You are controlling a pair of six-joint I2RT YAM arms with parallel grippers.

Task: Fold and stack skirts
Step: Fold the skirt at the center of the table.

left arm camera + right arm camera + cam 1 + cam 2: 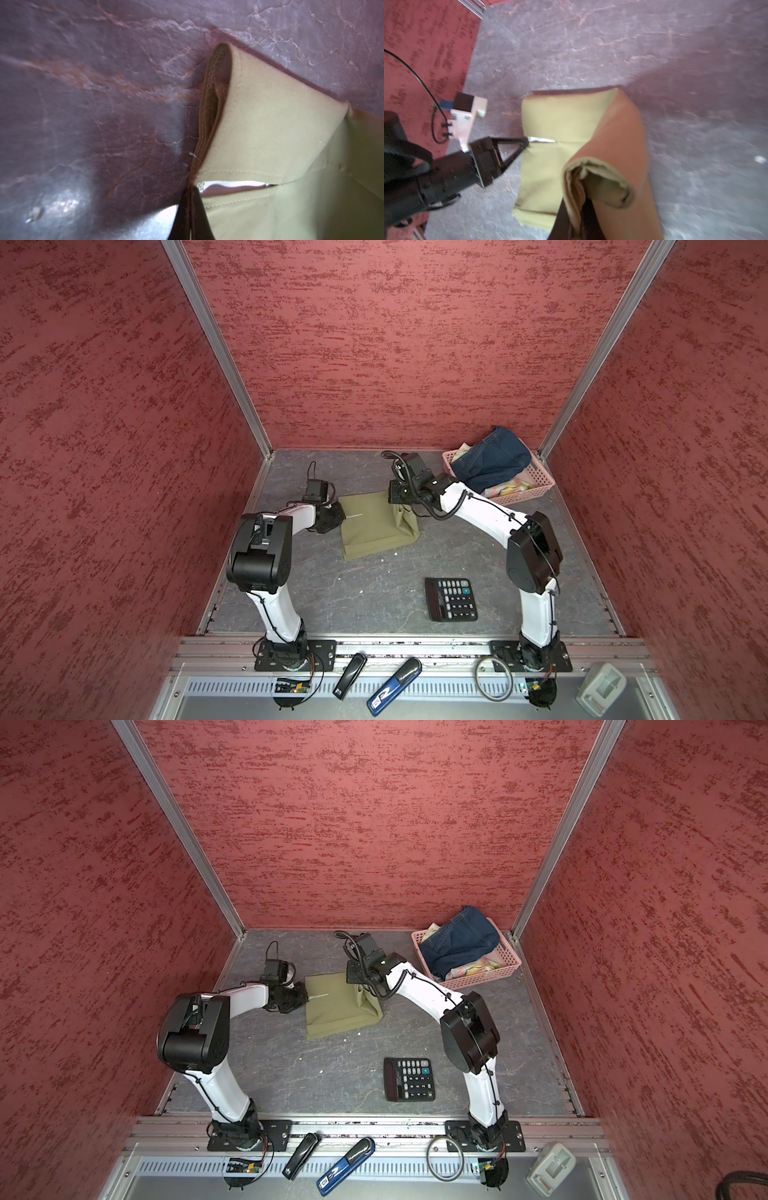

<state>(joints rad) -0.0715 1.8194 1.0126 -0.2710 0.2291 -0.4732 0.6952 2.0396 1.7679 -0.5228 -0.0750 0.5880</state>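
The olive-green skirt (pixel 372 531) (pixel 332 1013) lies partly folded in the middle of the table. My left gripper (pixel 343 517) (pixel 307 997) (pixel 190 190) is shut on its left edge, beside a white label. The right gripper (pixel 576 212) is shut on the skirt's right edge and holds that side raised as a curled flap (pixel 616 145); in both top views the wrist hides its fingers. The right wrist view also shows the left gripper (pixel 527 143) at the cloth's edge. The dark blue denim skirt (pixel 490 464) (pixel 457 940) lies on the pastel flowered skirt (pixel 509 487) (pixel 476 966) in the basket.
The pink perforated basket (pixel 540 483) (pixel 509 963) stands at the back right corner. A black calculator (pixel 451 599) (pixel 409 1079) lies front right of the skirt. Red walls enclose three sides. Two staplers (pixel 351 674) (pixel 395 686) and a cable ring (pixel 493 678) lie on the front rail.
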